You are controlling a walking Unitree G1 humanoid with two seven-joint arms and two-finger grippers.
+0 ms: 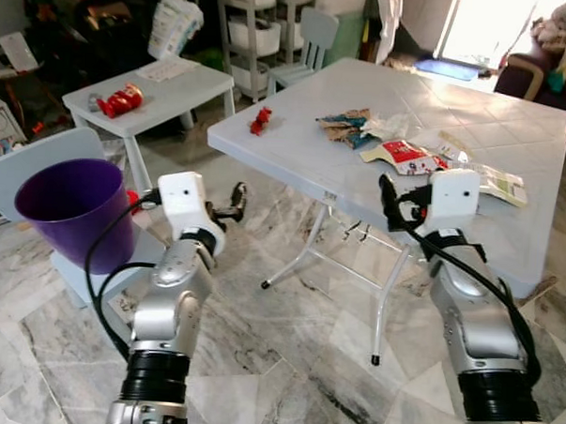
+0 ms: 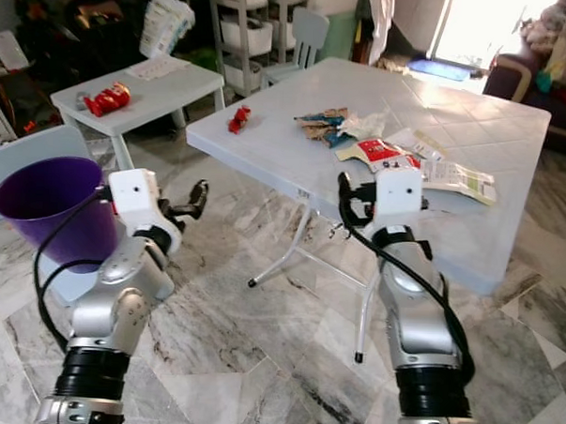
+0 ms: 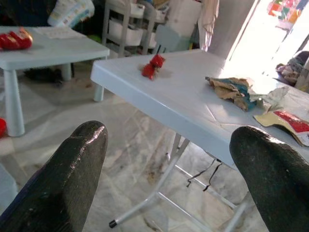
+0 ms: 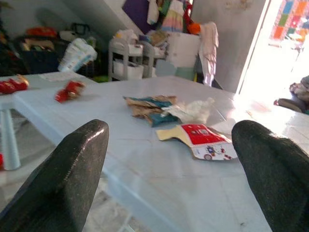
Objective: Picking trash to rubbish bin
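Wrappers [image 1: 399,147] lie scattered on the white folding table [image 1: 512,137], with a purple bin [image 1: 72,207] on a light blue chair to the left. The right gripper [image 1: 396,200] hovers at the table's near edge, fingers spread wide and empty. The left gripper [image 1: 229,206] hangs beside the bin, also spread and empty.

We see two silver arms with black ribbed cuffs near the base, white boxy wrist modules, black cables looping alongside. Left gripper [image 1: 235,202] and right gripper [image 1: 389,200]: long, black, rounded fingers [image 3: 72,164], slightly glossy.
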